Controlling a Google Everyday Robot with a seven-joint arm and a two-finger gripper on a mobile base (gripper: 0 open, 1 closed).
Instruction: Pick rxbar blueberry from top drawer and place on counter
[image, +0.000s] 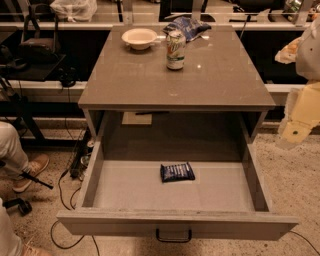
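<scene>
The rxbar blueberry (177, 172), a small dark blue wrapper with pale lettering, lies flat on the floor of the top drawer (130, 192), near the middle. The drawer is pulled fully out, with its front panel and black handle (173, 236) toward me. The counter (210, 80) is the grey-brown top above it. My arm and gripper (296, 131) hang at the right edge of the view, outside the drawer's right wall, above and well to the right of the bar. The gripper holds nothing that I can see.
On the counter's far part stand a green soda can (175, 49), a white bowl (139, 38) and a puffy blue chip bag (187, 26). A person's legs and shoes (27, 172) and cables (67, 175) are on the floor at left.
</scene>
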